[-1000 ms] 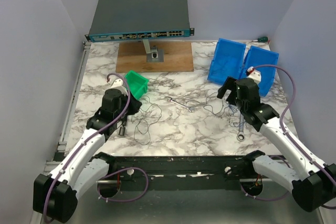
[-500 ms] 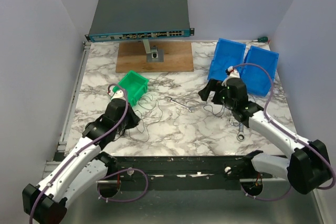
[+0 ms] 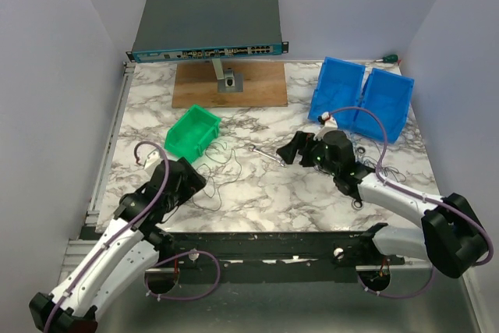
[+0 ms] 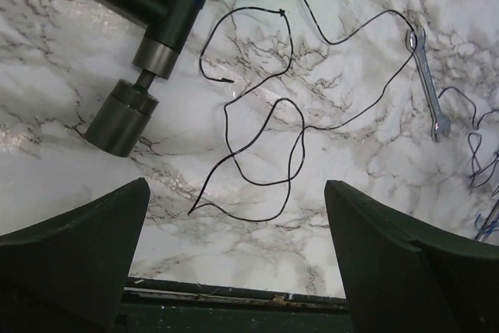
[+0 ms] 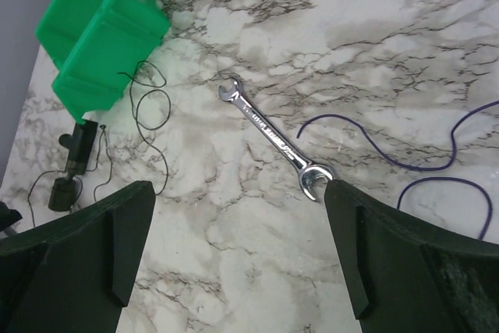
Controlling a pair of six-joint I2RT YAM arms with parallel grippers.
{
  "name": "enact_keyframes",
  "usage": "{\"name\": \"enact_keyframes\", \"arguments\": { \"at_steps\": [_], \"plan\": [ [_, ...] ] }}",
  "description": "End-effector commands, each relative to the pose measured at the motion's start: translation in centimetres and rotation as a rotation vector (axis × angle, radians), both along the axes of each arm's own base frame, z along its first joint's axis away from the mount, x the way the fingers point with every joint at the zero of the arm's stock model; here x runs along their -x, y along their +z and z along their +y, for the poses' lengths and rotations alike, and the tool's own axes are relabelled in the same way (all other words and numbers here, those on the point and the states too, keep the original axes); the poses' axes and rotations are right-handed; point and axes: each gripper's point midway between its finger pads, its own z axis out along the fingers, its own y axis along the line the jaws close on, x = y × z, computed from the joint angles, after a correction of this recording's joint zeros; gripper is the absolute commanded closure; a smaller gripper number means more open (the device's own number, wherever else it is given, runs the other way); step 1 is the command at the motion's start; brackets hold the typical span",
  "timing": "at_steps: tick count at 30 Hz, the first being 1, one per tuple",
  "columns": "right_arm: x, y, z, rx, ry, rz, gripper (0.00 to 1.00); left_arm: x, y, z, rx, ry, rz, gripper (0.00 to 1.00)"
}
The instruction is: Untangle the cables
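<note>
Both grippers spread wide and empty; cables loose on the table.
Top view: left gripper [image 3: 191, 181] sits at 7 o'clock of the green bin [image 3: 192, 130], with dark cable [image 4: 290, 37] loops on the marble between its fingers. Right gripper [image 3: 292, 150] is just at 3 o'clock of the wrench [image 5: 273, 138]; blue cable [image 5: 343, 117] lies at 3 o'clock of that wrench, apart from the dark loops.

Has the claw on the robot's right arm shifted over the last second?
Yes. The right gripper has slid left across the table, away from the blue bins and up close to the silver wrench, with its jaws open.
</note>
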Motion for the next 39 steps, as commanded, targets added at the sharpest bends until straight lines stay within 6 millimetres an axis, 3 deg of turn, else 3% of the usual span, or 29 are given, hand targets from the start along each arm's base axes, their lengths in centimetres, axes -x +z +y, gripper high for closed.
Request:
{"name": "enact_keyframes", "arguments": {
  "at_steps": [1,7,13,16,25,39],
  "plan": [
    [0.3,0.7,1.2,-0.055,0.034,-0.033,0.0,0.8,-0.7,1.7,0.082,0.211,0.009,0.01],
    [0.6,1.3,1.0,-0.065,0.031,-0.054,0.0,-0.9,0.1,-0.6,0.049,-0.028,-0.115,0.01],
    [0.7,1.3,1.1,-0.066,0.046,-0.056,0.0,-1.8,-2.6,-1.9,0.003,-0.049,0.024,0.01],
    [0.4,0.6,1.9,-0.036,0.08,-0.017,0.0,-2.7,-3.0,-3.2,0.039,-0.059,0.028,0.01],
    [1.4,-1.8,8.0,0.032,0.302,0.073,0.04,-3.9,-1.7,-3.4,0.029,-0.083,-0.065,0.01],
    [-0.9,-3.0,14.9,0.037,0.342,0.083,0.12,-2.8,-2.7,-2.5,-0.027,-0.095,0.001,0.09]
  ]
}}
